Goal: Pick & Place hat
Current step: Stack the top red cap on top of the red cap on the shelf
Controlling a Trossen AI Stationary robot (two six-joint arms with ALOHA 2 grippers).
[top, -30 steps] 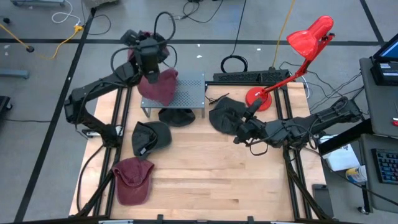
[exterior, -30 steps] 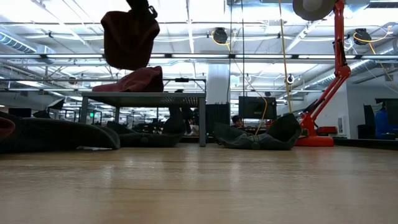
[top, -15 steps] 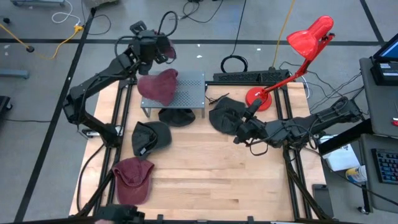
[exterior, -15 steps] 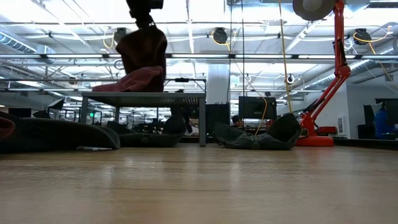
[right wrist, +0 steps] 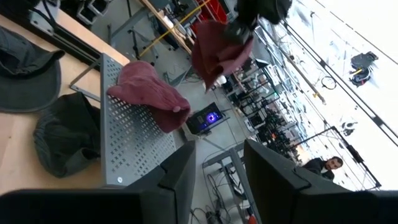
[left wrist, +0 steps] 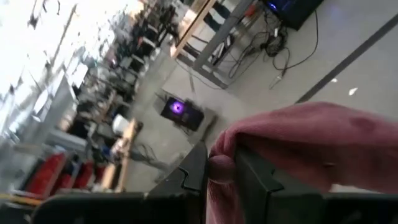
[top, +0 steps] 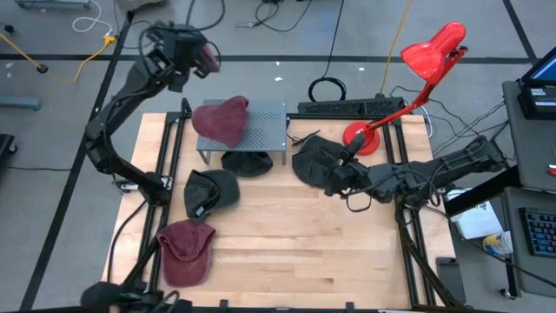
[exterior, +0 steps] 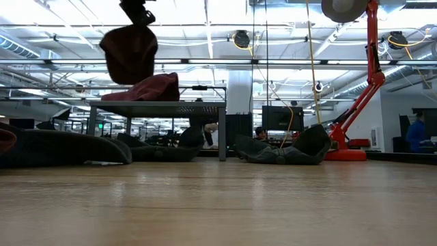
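Hat (top: 207,57), maroon soft cloth, bunched in my left fingers (left wrist: 217,171), upper left of the high view. Right fingers (right wrist: 214,171) parted, empty, by crumpled dark caps (top: 314,163).

2 dark, jointed arms (top: 130,87) trailing black cables, each ending in a claw.

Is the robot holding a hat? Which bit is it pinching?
Yes. The left gripper pinches a maroon hat by a fold of cloth at its edge, high beyond the table's back left corner. The right gripper holds nothing.
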